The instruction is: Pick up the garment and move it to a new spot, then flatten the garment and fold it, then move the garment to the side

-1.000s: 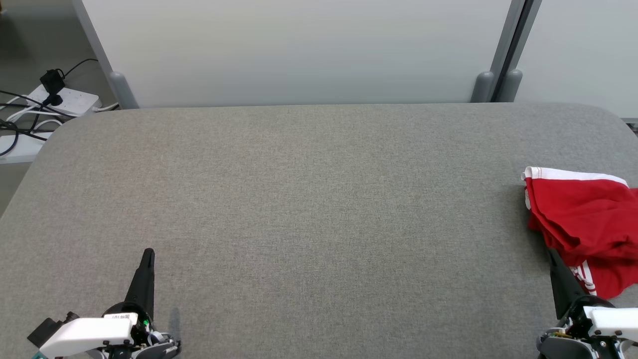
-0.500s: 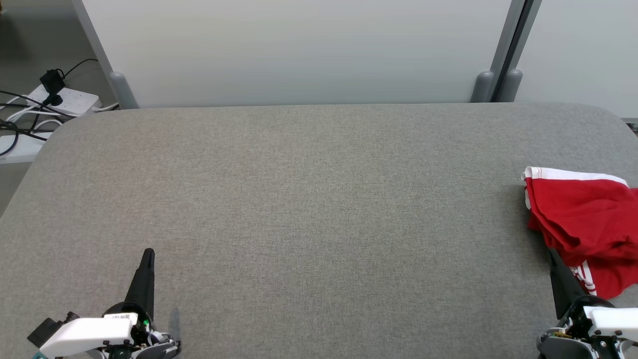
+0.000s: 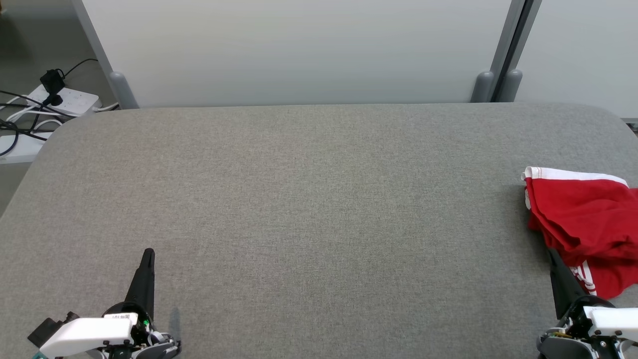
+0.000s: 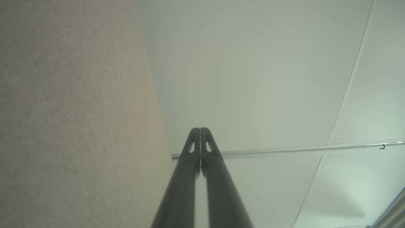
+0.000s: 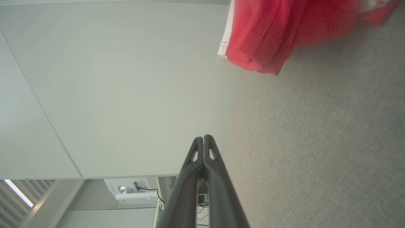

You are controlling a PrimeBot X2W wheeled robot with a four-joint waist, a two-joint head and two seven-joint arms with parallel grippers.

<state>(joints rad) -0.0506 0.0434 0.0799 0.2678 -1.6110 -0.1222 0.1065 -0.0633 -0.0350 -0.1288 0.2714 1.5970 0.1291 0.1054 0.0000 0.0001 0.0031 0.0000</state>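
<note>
The table (image 3: 319, 199) is taking up most of the head view: a broad slab with rounded corners, covered in grey woven cloth with a fine, even grain. Behind its far edge, smooth pale partition panels (image 3: 299, 50) are standing upright, joined by grey posts.

The garment (image 3: 588, 219) is lying crumpled at the table's right side, running off the right edge of the head view. It is soft red fabric, bunching in loose ridges, with a white band along its far hem and thin white stripes at its near corner.

The right pincer (image 3: 552, 257) is sitting at the lower right, its two long, dark, tapered fingers pressing together on nothing. Its tip is pointing at the garment's near left edge, close beside the cloth. In the right wrist view, bare grey weave is showing between the closed right pincer (image 5: 203, 137) and the garment (image 5: 269, 31), so the two are apart.

The left pincer (image 3: 148, 254) is sitting at the lower left, well apart from the garment, across the table's width. In its own wrist view, the left pincer (image 4: 200, 129) is showing both fingers meeting flush along their length, holding nothing.

A white power strip (image 3: 65, 99) is lying on the floor past the table's far left corner, with black and white cables (image 3: 20, 124) trailing from it.
</note>
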